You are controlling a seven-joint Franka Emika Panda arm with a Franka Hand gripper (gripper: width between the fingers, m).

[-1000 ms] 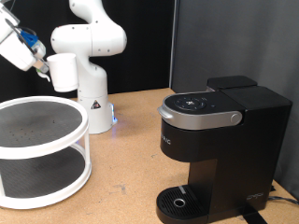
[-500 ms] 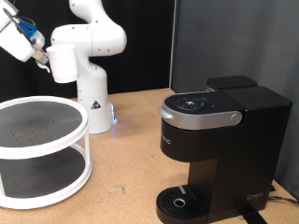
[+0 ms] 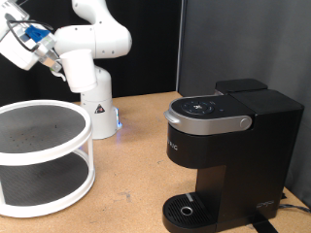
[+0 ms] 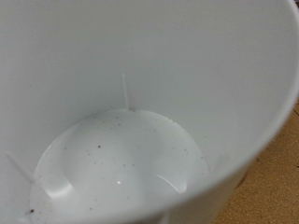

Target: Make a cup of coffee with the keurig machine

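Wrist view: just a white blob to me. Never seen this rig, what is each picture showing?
The exterior view comes from a fixed camera off the arm. The white jointed machine is a Franka arm; its gripper is high at that view's upper left, carrying the cup, which is hard to pick out against the white arm behind it. On the wooden table stand a white two-tier round rack and, at the right, the black keurig machine with its lid shut. The wrist view comes from a camera on the hand: it looks straight into the cup, empty apart from dark specks.
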